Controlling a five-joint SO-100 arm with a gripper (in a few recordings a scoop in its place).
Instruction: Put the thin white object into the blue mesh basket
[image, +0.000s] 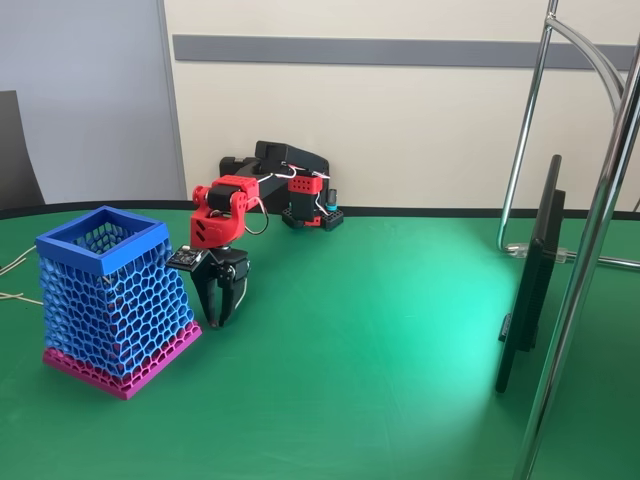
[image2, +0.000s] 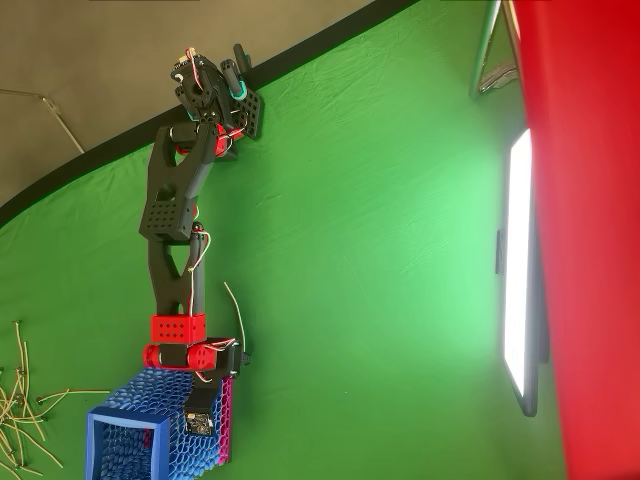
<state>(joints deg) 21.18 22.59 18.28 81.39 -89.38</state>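
Nearest, on the green worktop: blue mesh basket, upright, mouth open. Just right of it in the fixed view, fingers pointing down, low over the worktop, tips close together; gripping or not, impossible to tell. Farther back, seen from overhead, thin white strip beside the wrist, outside the basket, long axis running toward the arm's far end.

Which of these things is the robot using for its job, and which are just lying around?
For the job:
- thin white object, on the green cloth beside the arm
- blue mesh basket
- gripper, hanging next to the basket

Just lying about:
- pale sticks, bundled at the table's edge
- metal stand
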